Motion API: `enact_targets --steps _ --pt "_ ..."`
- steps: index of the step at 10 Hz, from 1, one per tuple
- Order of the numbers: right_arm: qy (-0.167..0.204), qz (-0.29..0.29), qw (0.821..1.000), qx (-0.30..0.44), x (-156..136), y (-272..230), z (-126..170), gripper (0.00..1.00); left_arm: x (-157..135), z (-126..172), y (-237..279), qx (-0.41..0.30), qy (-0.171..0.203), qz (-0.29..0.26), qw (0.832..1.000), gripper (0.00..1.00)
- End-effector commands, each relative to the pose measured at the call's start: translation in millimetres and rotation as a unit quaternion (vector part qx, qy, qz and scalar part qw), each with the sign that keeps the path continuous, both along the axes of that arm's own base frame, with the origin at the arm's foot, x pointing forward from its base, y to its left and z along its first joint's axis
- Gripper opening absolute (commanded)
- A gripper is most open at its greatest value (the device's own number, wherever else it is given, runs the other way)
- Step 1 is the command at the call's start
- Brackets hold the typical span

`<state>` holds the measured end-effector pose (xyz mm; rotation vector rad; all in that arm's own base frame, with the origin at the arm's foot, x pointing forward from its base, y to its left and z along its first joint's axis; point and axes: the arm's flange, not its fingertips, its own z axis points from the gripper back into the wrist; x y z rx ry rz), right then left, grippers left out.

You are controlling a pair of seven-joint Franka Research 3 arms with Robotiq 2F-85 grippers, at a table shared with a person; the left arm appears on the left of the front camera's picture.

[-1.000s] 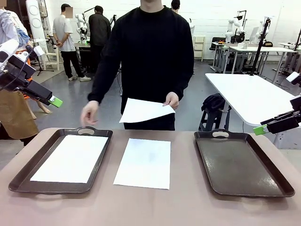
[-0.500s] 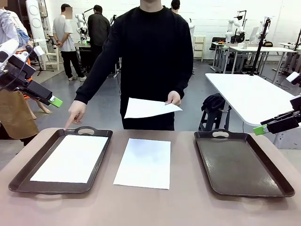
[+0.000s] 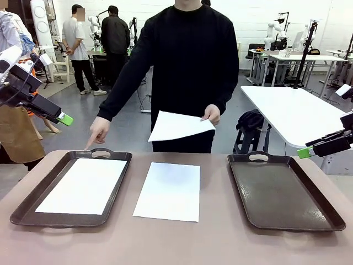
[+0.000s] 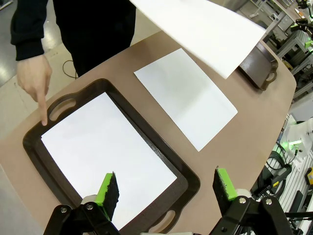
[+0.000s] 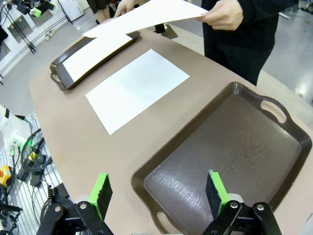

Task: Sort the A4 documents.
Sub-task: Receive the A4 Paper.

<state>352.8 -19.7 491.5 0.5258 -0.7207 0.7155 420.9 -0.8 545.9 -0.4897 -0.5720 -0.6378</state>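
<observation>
The robot's left end effector point(image 3: 65, 118) hangs in the air at the far left, above and just outside the left edge of the brown worktop point(image 3: 176, 243). Its green-padded fingers stand wide apart and grip nothing.

Below it, a dark brown left tray point(image 3: 66, 220) with handles lies flat on the worktop. The first A4 document point(image 3: 83, 186), a blank white sheet, lies inside this tray and covers most of its floor.

A person in a black top stands at the far side of the worktop. Their pointing hand point(image 3: 99, 130) is lowered over the far handle of the left tray, index finger aimed down at the tray's far corner. Whether the fingertip touches the rim cannot be told.

The second A4 document point(image 3: 168, 190) lies flat on the bare worktop between the two trays, apart from both. Above it, the person's other hand point(image 3: 211, 114) pinches the third A4 document point(image 3: 179, 126) by one edge. The sheet is in the air in front of their body, nearly level.

Further right lies the right tray point(image 3: 281, 193), also dark brown with handles, its scuffed floor showing.

At the far right, the right end effector point(image 3: 305, 152) hangs in the air beside the worktop's right edge. In its wrist view its fingers are spread wide above the right tray, clamped on nothing.
</observation>
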Motion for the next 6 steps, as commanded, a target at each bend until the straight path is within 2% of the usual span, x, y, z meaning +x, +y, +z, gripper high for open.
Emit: enact_targets --steps 1,3,6 --pt "-0.006 0.007 1.0 0.008 3.7 -0.7 -1.1 1.0 9.9 -3.9 -10.4 -0.038 0.019 -0.002 0.999 1.0" --pt "-0.006 0.007 1.0 0.008 3.7 -0.7 -1.1 1.0 42.8 -20.6 -34.9 -0.123 0.101 0.018 0.987 1.0" --pt "-0.006 0.007 1.0 0.008 3.7 -0.7 -1.1 1.0 83.5 -43.1 -61.4 -0.181 0.191 0.024 0.964 1.0"
